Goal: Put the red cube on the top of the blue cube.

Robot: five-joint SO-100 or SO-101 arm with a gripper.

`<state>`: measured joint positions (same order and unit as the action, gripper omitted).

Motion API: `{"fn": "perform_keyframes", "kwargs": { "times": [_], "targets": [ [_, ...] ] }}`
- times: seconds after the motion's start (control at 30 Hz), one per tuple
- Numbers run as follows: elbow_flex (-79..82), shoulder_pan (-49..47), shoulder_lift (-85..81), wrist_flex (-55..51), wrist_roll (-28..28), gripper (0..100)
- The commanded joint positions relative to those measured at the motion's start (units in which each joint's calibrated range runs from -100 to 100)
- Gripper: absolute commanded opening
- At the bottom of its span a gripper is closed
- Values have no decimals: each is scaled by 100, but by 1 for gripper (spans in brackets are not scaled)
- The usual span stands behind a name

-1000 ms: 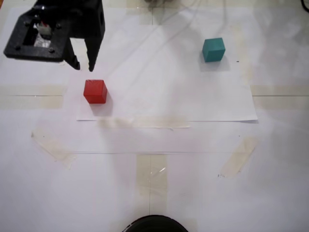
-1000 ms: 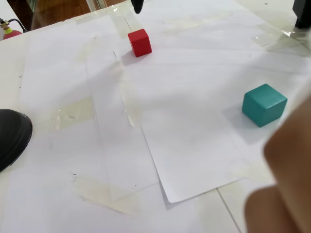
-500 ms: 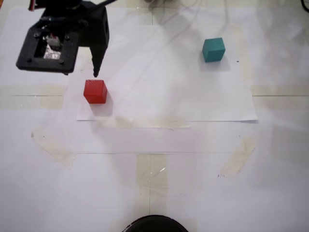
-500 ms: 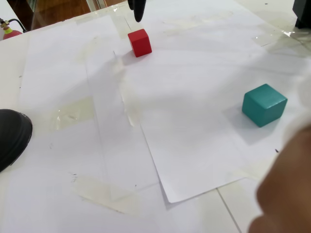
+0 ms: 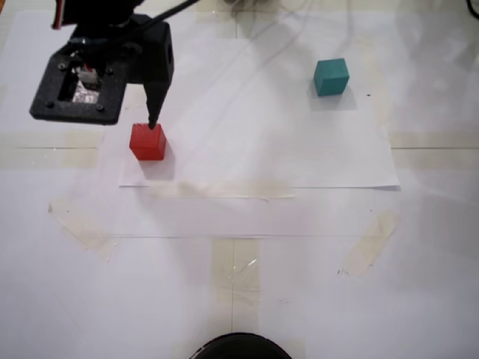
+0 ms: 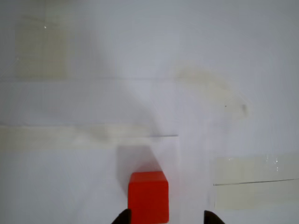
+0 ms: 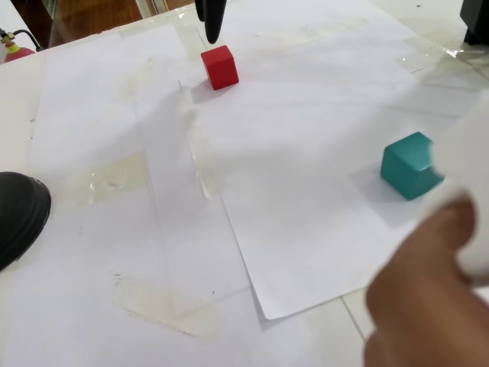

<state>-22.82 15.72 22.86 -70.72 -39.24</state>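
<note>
Where a fixed view looks straight down, my gripper (image 5: 152, 123) hangs just above the red cube (image 5: 147, 141); the blue cube (image 5: 331, 76) sits well apart on the same white paper sheet (image 5: 262, 149). Wrist view: jaws spread wider than the matte, plain-faced cube, empty. Another fixed view adds a blurred hand (image 7: 428, 306).

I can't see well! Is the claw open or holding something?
Claw: open and empty, its two fingertips either side of the red cube, which sits on the paper.
</note>
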Motion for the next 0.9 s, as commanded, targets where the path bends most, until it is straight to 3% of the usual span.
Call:
{"fn": "perform_keyframes", "kwargs": {
  "times": [0.0, 0.87],
  "targets": [
    [17, 18, -97, 154, 44, 24],
    [707, -80, -37, 553, 63, 23]
  ]
}}
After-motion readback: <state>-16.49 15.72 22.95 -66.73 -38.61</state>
